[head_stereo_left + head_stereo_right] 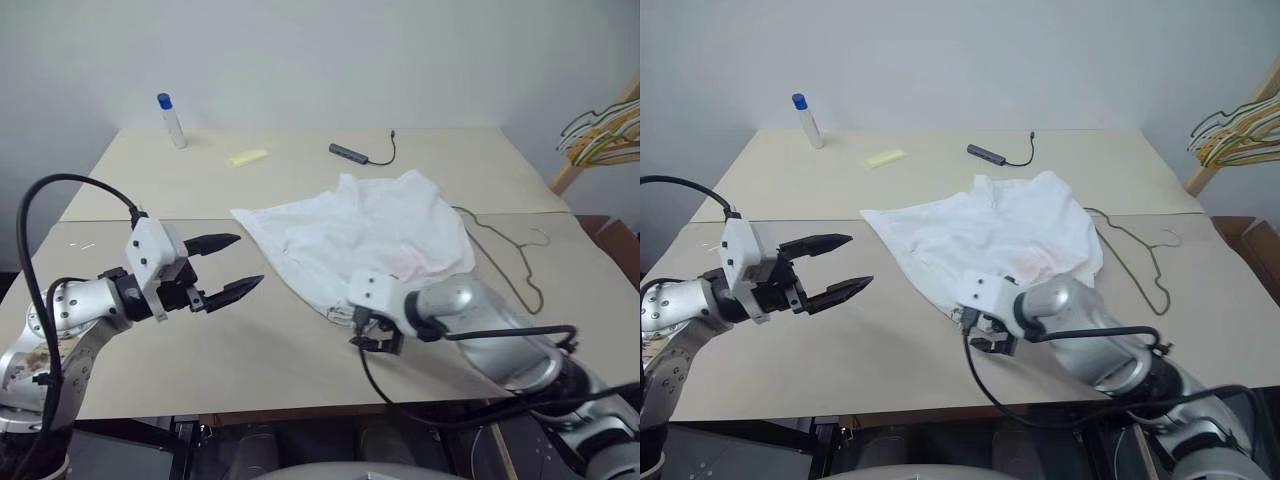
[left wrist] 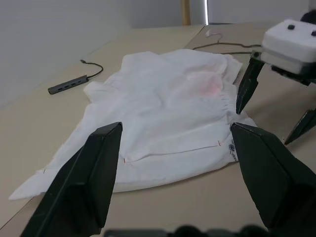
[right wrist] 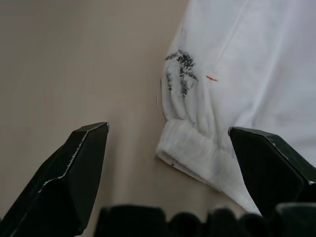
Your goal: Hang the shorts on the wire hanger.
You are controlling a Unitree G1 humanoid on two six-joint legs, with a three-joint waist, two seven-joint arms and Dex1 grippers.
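The left arm is reaching in from the left with its forearm low over the desk, and the left pincer is hovering above bare desk, pointing nearly level toward the shorts, its two black fingers standing wide apart and holding nothing. Over on the right, the right arm is bending in across the front edge of the desk, wrist tipped steeply down, and the right pincer is hanging just above the near corner of the shorts; its fingers are spread wide, bracketing the gathered waistband end and the small black mark near the hem, with nothing gripped between them. The shorts are lying spread flat in the middle of the desk, a faint pink stain showing on the fabric. The wire hanger is lying flat on the desk just to the right of the shorts, its far end running up to the fabric's right edge. Farther back a white bottle with a blue cap is standing upright, with a yellow note and a dark cabled adapter lying near it. No containers are sitting on the desk.
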